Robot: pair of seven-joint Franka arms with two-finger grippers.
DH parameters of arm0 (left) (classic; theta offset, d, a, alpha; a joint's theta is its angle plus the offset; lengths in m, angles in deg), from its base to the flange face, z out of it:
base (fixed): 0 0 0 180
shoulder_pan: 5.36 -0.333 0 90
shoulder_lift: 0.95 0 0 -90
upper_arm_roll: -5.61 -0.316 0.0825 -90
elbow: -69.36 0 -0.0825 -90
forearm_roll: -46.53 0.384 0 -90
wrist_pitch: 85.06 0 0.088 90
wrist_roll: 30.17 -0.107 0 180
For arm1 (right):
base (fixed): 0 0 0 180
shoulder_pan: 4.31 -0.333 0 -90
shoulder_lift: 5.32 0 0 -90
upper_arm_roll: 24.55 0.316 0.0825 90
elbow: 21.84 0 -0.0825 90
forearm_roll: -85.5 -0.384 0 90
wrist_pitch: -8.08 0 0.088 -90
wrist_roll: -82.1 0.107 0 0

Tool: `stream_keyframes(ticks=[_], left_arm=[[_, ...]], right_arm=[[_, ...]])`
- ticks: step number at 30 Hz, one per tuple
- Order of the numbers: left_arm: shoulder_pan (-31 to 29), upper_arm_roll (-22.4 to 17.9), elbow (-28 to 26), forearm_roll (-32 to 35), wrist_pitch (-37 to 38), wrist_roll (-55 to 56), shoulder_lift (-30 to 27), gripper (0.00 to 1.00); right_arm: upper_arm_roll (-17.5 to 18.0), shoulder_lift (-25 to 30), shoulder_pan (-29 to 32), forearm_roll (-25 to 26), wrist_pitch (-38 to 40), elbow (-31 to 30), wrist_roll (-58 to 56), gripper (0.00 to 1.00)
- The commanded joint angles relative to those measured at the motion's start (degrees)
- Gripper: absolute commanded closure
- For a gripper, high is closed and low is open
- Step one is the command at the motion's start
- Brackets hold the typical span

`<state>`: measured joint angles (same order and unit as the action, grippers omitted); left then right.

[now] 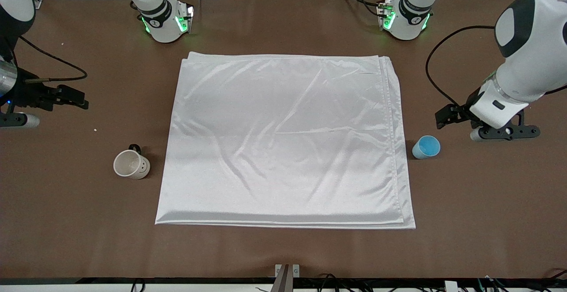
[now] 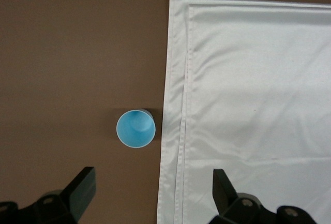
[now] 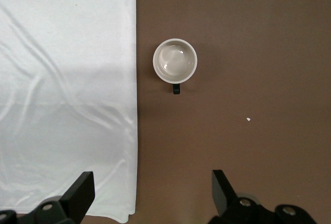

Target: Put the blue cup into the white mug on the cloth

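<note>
**Cup and mug apart, each off the cloth; both grippers spread and empty**

Table (image 1: 283, 252): matte brown surface, flat, faintly fibrous, bare around the things on it.

Cloth (image 1: 285, 139): large white satin-like rectangle, glossy, folded in layers. Stacked hems show along the edge toward the left arm's end, stepped one past the other. Shallow creases run across the sheen, one long diagonal fold line near the middle. Lies flat at the table's centre with nothing resting on it.

Blue cup (image 1: 426, 146): small, light blue, handleless, tapered, smooth matte wall, brighter blue inside. Stands upright, mouth up, on the bare table just beside the cloth's layered edge toward the left arm's end, a thin strip of brown between them in the left wrist view (image 2: 135, 129).

White mug (image 1: 131, 164): cream-white, round, thick rim, small black loop handle, tiny dark dots on its side. Pale glossy interior catches light in the right wrist view (image 3: 175, 61). Upright on bare table, near the cloth's edge toward the right arm's end, not touching it. A little nearer the front camera than the cup, and well apart from it, with the whole cloth between.

Left gripper (image 2: 154, 195): black fingers spread wide, holding nothing, up in the air over the table and the cloth's edge, with the cup below it.

Right gripper (image 3: 153, 195): black fingers likewise wide apart, empty, over the cloth's edge and bare table, the mug below. A small white speck (image 3: 249, 119) lies on the table near the mug.
</note>
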<state>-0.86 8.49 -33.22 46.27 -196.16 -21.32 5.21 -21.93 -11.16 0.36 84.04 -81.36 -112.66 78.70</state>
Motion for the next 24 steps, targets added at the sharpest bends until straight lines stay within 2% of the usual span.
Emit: stream_keyframes(ticks=[1,5,9,13,19,24], left_arm=[[-0.38,0.02,-4.1,1.32,-7.09,-1.11,2.45,0.0],[-1.16,0.02,-8.58,1.5,-14.65,-1.11,3.59,0.0],[-1.96,0.02,-11.93,1.5,-20.9,-1.11,5.61,0.0],[-1.96,0.02,-12.64,1.5,-22.49,-1.11,7.63,0.0],[-1.52,0.11,-12.9,1.5,-22.67,-1.03,9.74,0.0],[-1.43,0.28,-13.78,1.5,-23.28,-1.03,10.88,0.0]], right_arm=[[0.37,0.74,0.78,-1.08,-0.29,-1.81,-0.3,0.0],[0.37,1.88,0.87,-1.08,-3.62,-6.64,-0.12,0.0],[0.37,4.34,0.96,-1.08,-10.21,-14.54,-0.12,0.0],[0.37,5.66,1.57,-1.35,-16.01,-21.14,-0.04,0.0],[0.37,5.75,3.24,-4.24,-24.1,-28.61,-0.04,0.0],[0.37,5.58,3.07,-4.34,-31.92,-34.24,-0.12,0.0]])
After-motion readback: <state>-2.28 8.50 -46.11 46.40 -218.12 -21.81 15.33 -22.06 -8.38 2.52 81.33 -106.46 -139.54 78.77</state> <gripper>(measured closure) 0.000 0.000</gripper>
